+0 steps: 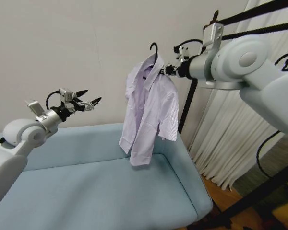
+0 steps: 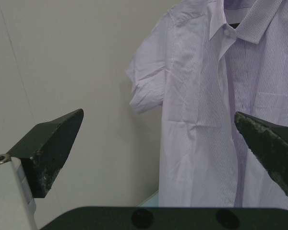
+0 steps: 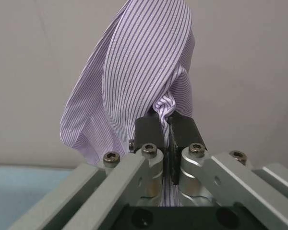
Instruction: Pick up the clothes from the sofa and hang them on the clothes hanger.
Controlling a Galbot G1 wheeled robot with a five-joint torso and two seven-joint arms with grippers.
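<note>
Since right gripper point(image 1: 165, 70) pinches just 1 fold of shirt point(image 1: 151, 108) over the sofa point(image 1: 86, 191) right end while left gripper point(image 1: 92, 97) gapes empty, fabric may slip.

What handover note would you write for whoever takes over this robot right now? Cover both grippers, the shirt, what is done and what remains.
Right gripper: fingers shut on the striped shirt near its collar, holding it up above the sofa.
Left gripper: open, empty, raised over the sofa, facing the shirt.
Done: shirt off the sofa, on its hanger.
Left: hook not yet on the black rack.
</note>
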